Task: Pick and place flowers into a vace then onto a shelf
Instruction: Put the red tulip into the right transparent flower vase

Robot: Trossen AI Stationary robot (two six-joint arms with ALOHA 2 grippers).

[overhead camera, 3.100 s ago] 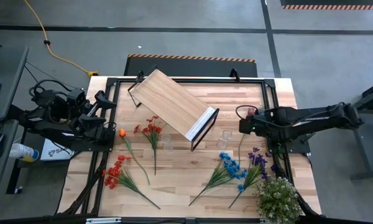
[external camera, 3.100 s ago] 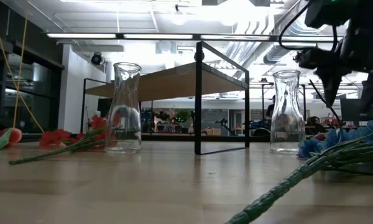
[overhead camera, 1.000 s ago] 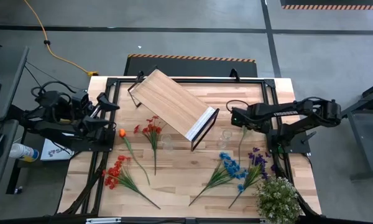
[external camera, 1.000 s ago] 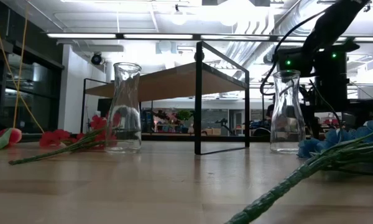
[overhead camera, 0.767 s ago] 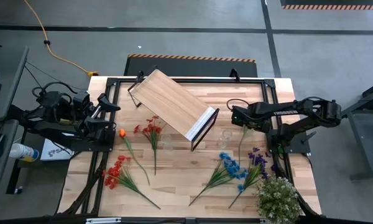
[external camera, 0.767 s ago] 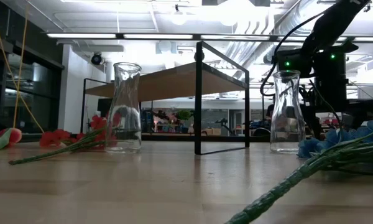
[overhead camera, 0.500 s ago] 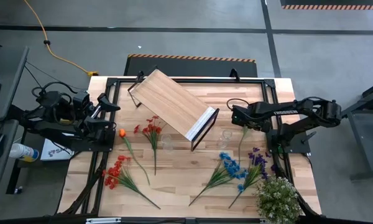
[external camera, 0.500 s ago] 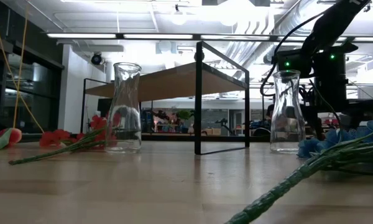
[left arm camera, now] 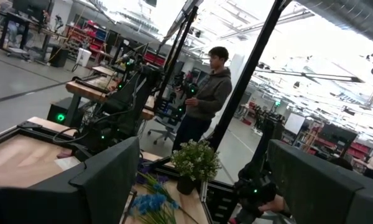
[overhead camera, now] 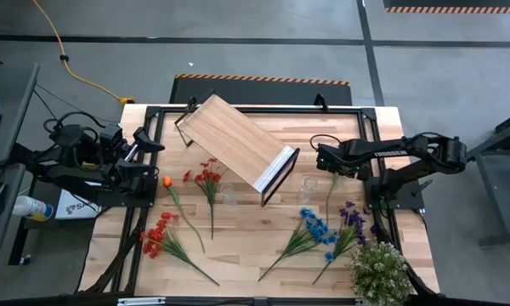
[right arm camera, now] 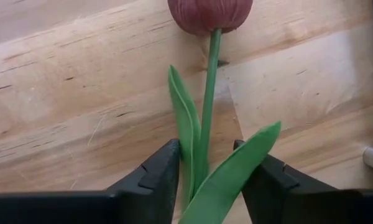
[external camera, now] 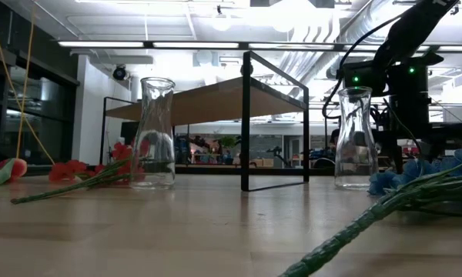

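Tulip (right arm camera: 210,14), dark red, lying flat on worktop (overhead camera: 246,246) near right edge, just beside right-hand glass vase (overhead camera: 308,184). Stem (right arm camera: 205,93) running straight back from bloom into gap between fingers of right claw (right arm camera: 205,180); long axis in line with claw's reach, bloom pointing away from wrist. Fingers (right arm camera: 149,177) standing either side of stem and leaves, close on both flanks; whether merely bracketing or already pinching: cannot tell. Right arm clearly nearer; judged step in hand: grasp of tulip stem prior to lift toward vase. Left claw (left arm camera: 199,180) parked at left edge of worktop, aimed out across the room, fingers spread, nothing between them. Remaining flowers (overhead camera: 314,234) scattered along near half of worktop. Shelf (overhead camera: 234,144) standing diagonally at centre, bare.
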